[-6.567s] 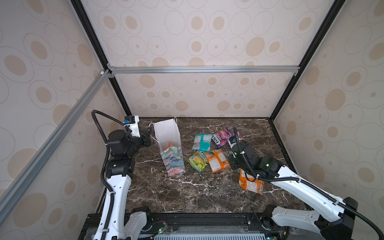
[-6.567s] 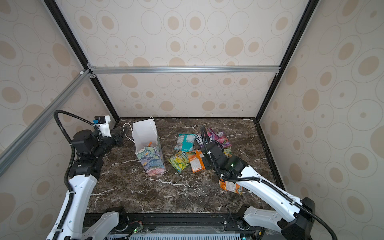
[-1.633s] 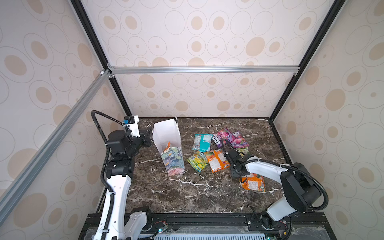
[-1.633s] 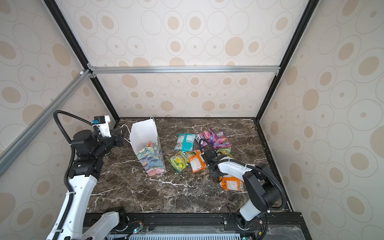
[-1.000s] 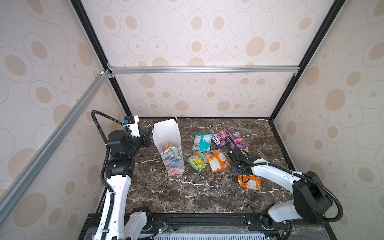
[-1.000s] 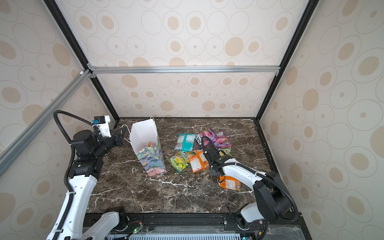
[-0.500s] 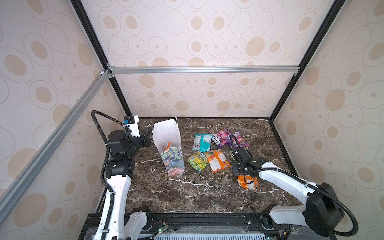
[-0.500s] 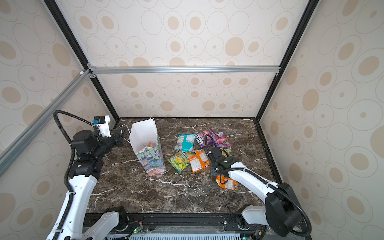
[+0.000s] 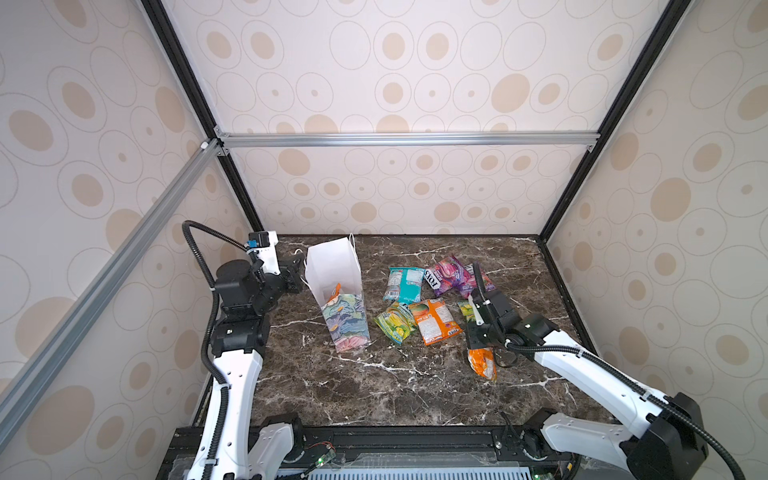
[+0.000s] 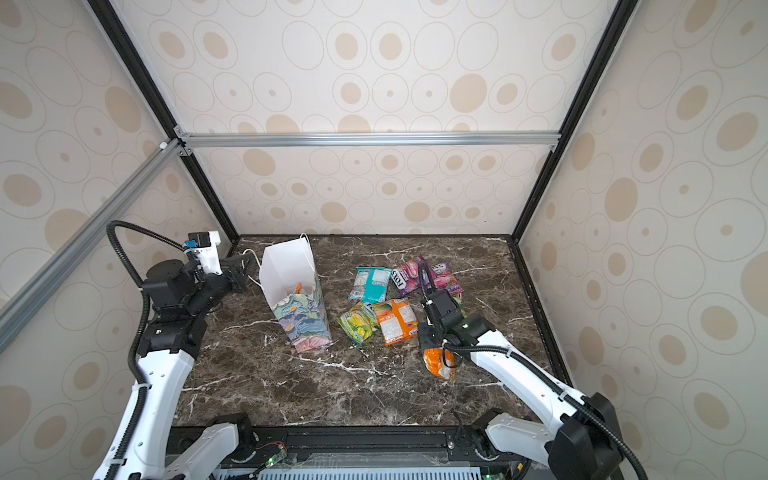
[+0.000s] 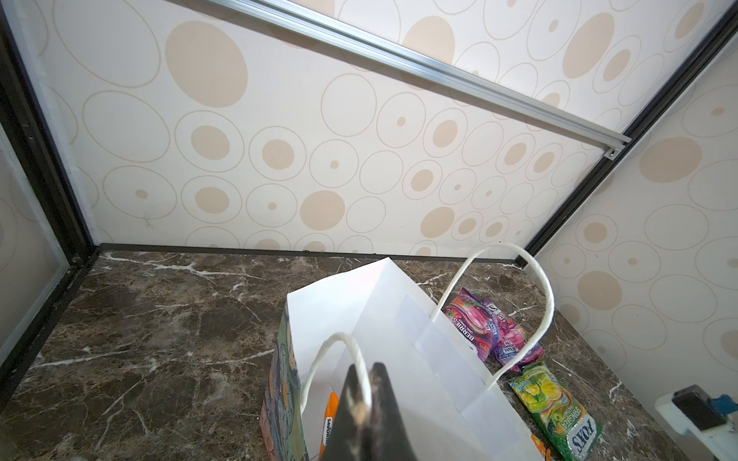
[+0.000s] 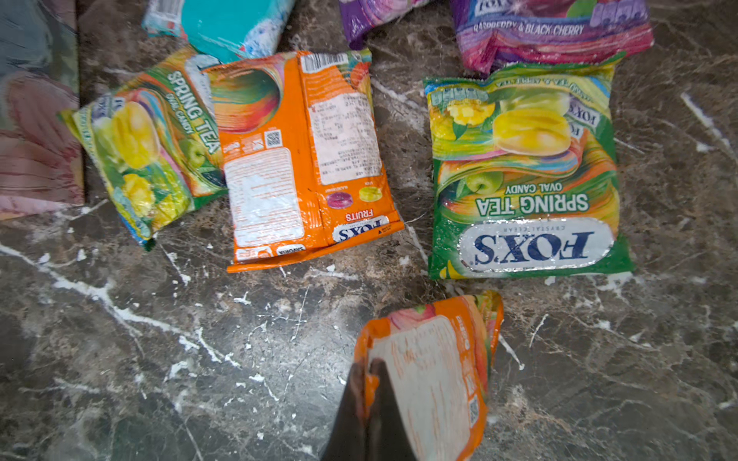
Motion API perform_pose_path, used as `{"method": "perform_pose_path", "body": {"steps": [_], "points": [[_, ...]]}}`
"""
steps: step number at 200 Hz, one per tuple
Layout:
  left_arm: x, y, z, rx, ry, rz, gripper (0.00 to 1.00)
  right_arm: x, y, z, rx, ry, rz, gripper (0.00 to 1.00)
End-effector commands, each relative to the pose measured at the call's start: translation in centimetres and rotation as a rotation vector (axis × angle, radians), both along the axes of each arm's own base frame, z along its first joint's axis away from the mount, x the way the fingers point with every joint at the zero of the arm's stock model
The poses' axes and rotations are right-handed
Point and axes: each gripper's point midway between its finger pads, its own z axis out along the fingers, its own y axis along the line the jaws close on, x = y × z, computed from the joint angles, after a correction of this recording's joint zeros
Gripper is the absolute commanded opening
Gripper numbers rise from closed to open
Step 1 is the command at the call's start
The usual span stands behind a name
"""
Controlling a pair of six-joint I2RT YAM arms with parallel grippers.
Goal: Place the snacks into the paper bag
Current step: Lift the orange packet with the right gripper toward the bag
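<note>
Orange packet [image 12: 431, 379] hangs pinched in the right claw [image 12: 369, 371] over the table [image 9: 353, 395]; the left claw [image 11: 361, 383] pinches a cord handle [image 11: 319, 359] of the upright paper bag [image 9: 332, 270]. Other snacks [image 9: 405, 282] lie beside the bag.

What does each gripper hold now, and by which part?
The left gripper pinches the paper bag by one white cord handle. The right gripper pinches an orange packet by its edge.

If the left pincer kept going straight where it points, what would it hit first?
Probably the paper bag: the left pincer, shut on its white cord handle, points at the bag's open top and would push into the near wall. Exact depth is unclear.
</note>
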Motion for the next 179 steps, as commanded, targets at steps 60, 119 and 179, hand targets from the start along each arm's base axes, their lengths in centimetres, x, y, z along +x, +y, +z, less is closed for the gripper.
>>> {"method": "perform_pose_path", "body": {"steps": [60,119,179], "points": [[-0.6,0.0,1.6,0.019,-0.058,-0.004,0.0,0.0,1.9,6.5,0.136,-0.13,0.097,0.0],[-0.4,0.0,1.3,0.017,-0.046,-0.005,0.0,0.3,3.0,11.0,0.211,-0.192,0.134,0.0],[-0.5,-0.2,1.4,0.015,-0.045,-0.017,0.0,0.5,4.9,15.5,0.27,-0.258,0.217,0.0]]}}
